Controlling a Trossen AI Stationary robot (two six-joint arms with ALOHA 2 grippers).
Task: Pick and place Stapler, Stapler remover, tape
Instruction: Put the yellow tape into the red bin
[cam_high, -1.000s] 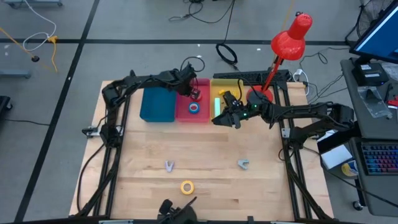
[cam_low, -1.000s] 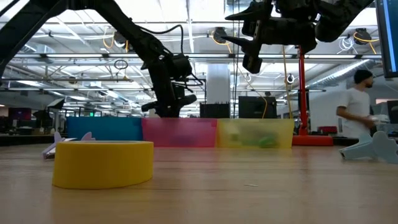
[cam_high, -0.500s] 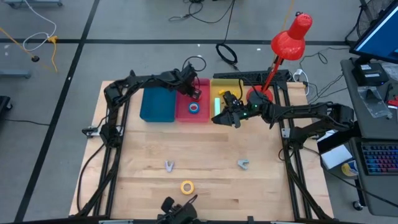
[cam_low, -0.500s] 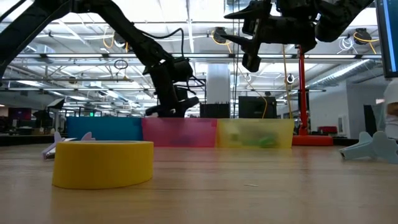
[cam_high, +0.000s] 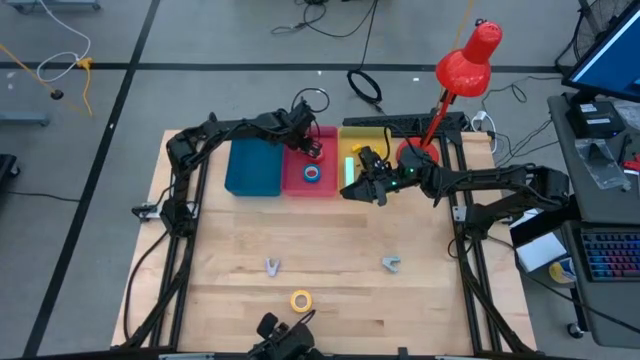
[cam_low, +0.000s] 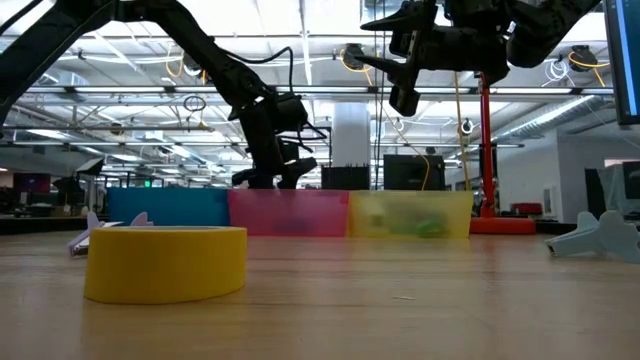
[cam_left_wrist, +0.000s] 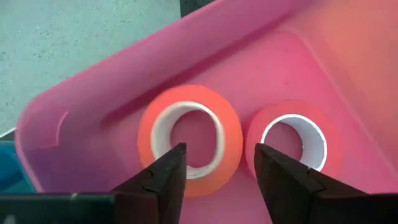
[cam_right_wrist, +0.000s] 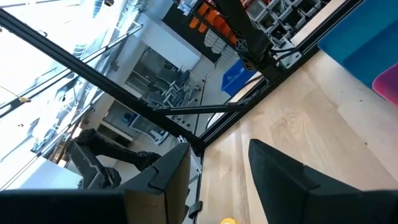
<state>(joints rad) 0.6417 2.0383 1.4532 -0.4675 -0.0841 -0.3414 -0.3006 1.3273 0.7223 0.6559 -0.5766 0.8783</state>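
Over pink bin — left pincer parted.

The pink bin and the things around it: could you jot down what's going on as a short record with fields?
pink bin: between a blue bin and a yellow bin
in pink bin: two orange-red tape rolls side by side, plus a blue tape roll
left end effector: over the pink bin, fingers apart, holding nothing
right end effector: raised near the yellow bin, open
loose on table: yellow tape roll
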